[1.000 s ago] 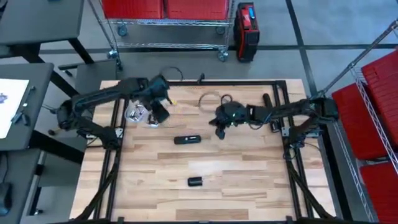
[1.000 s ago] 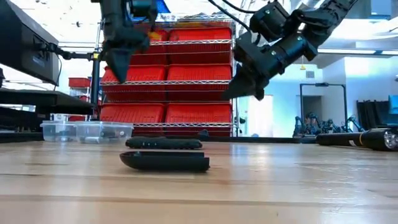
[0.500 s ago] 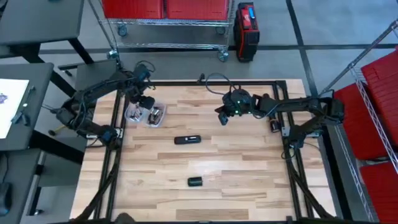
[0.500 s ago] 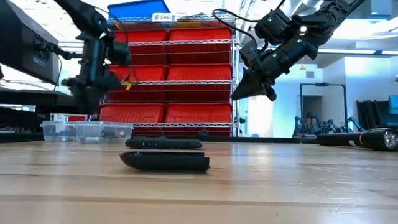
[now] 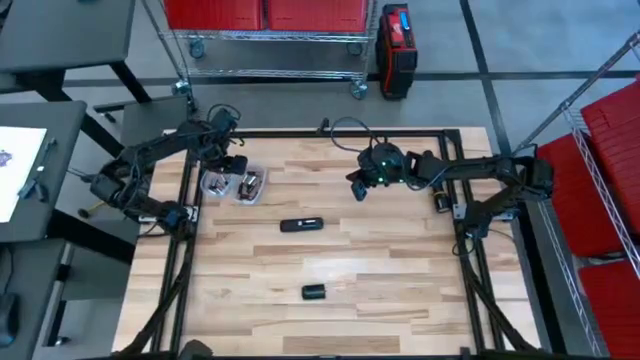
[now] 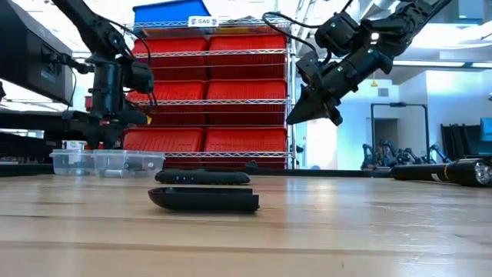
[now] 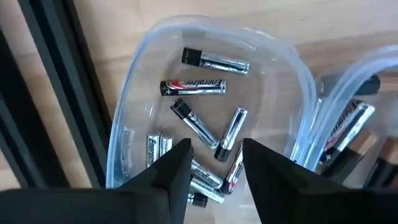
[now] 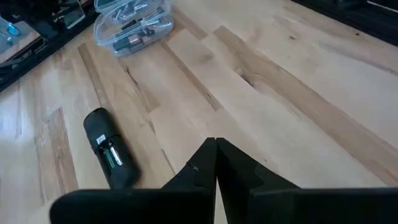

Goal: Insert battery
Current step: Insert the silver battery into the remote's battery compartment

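tubs: two (image 5: 233, 184), side by side
batteries: roughly eight (image 7: 193, 88) in the tub under me
my left gripper (image 7: 214, 163): open, over that tub
my right gripper (image 8: 216, 163): pinched closed, well away from the tubs

Red bins (image 6: 206, 81) on wire shelving (image 6: 288, 100) — flashlight (image 6: 442, 171) lying on table (image 6: 346, 223).

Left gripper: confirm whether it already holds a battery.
No. The left gripper hangs open above the loose batteries in the clear container, nothing between its fingers.
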Robot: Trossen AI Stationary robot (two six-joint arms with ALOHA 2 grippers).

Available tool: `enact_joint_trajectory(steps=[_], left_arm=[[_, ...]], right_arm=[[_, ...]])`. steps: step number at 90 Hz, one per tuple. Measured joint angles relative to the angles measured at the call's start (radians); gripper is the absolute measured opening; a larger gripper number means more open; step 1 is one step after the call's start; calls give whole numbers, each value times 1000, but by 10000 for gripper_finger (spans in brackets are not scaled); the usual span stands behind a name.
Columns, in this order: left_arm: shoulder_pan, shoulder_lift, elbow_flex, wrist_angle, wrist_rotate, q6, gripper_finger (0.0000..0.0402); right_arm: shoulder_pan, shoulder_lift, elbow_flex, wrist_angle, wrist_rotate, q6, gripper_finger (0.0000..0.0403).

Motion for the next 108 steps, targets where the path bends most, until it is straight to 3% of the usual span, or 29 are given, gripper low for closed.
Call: enact_joint_trajectory(steps=[24,51,67,108], left_arm=[[-6,0,-53,123,-28,-100,122],[-34,38,-56,67,-39,-124,122],[-47,56,-56,46,-77,-48,122],[-54,136,-51,100,-115,-176,122]], right_arm=[[0,0,0,-15,0,-2,0],[0,0,0,-52,0,-2,0],[0,0,0,-51,0,-6,0],[0,0,0,-51,0,-10,0]])
